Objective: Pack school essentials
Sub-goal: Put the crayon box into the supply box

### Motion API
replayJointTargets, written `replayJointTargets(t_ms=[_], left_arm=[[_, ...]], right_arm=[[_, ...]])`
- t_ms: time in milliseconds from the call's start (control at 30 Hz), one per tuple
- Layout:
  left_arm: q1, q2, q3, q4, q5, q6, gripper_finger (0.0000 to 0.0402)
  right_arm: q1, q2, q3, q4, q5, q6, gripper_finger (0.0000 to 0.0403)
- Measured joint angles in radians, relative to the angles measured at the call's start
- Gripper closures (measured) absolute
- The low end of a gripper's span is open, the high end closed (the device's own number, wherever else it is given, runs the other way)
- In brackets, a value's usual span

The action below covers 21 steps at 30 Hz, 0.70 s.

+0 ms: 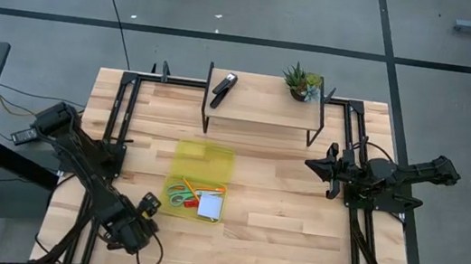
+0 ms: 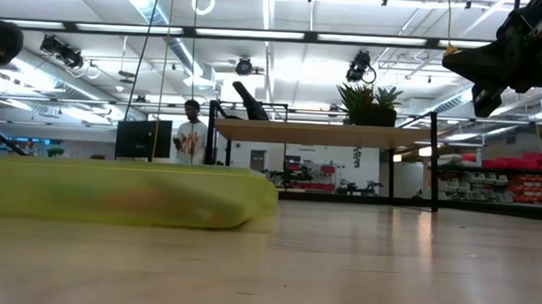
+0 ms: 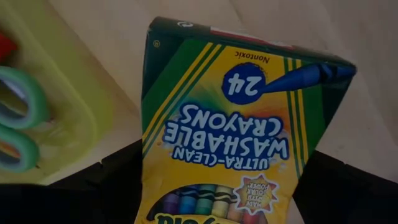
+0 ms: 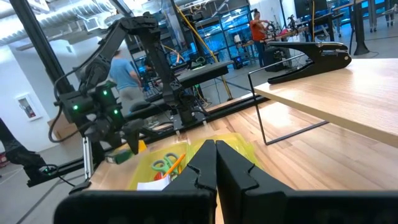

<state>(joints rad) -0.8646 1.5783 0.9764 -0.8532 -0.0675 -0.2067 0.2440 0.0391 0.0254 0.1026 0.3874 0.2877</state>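
A yellow-green crayon box [image 3: 230, 124] fills the left wrist view, and my left gripper [image 3: 221, 190] is shut on it near the table's near-left corner [image 1: 144, 216]. Beside it a translucent yellow pouch [image 1: 204, 160] lies flat on the table. On its near half are green-handled scissors [image 1: 177, 195], an orange pen [image 1: 208, 189] and a pale blue notepad [image 1: 210, 204]. A small red piece [image 3: 5, 45] shows between the scissors and the notepad. My right gripper [image 1: 311, 165] hovers shut above the table's right side, touching nothing. My left gripper pinches the crayon box between its two fingers, one on each long side edge [image 3: 149, 186] near the end with the crayon pictures. The box's printed front faces the wrist camera and its other end [image 3: 249, 43] points away from the fingers. Whether it is clear of the table I cannot tell.
A wooden riser shelf [image 1: 266, 109] stands at the far side, carrying a black stapler [image 1: 224, 88] and a small potted plant [image 1: 301, 82]. Black frame rails [image 1: 119, 126] run along both table sides. Bare wood lies between the pouch and the right arm. People stand in the room beyond.
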Motion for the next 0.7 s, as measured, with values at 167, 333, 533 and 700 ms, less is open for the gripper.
replayJointTargets(t_ms=[167, 333, 533, 700], left_arm=[[0.009, -0.034, 0.000, -0.002, -0.013, -0.047, 0.0063], [0.039, -0.065, 0.000, -0.015, -0.018, -0.098, 0.0063], [0.079, -0.107, 0.000, -0.017, -0.018, -0.134, 0.0063], [0.106, -0.142, 0.000, -0.018, -0.018, -0.159, 0.0063]], right_arm=[[0.000, 0.000, 0.000, 0.000, 0.000, 0.000, 0.0395], [0.000, 0.000, 0.000, 0.000, 0.000, 0.000, 0.0395], [0.000, 0.000, 0.000, 0.000, 0.000, 0.000, 0.0395], [0.000, 0.000, 0.000, 0.000, 0.000, 0.000, 0.0395]])
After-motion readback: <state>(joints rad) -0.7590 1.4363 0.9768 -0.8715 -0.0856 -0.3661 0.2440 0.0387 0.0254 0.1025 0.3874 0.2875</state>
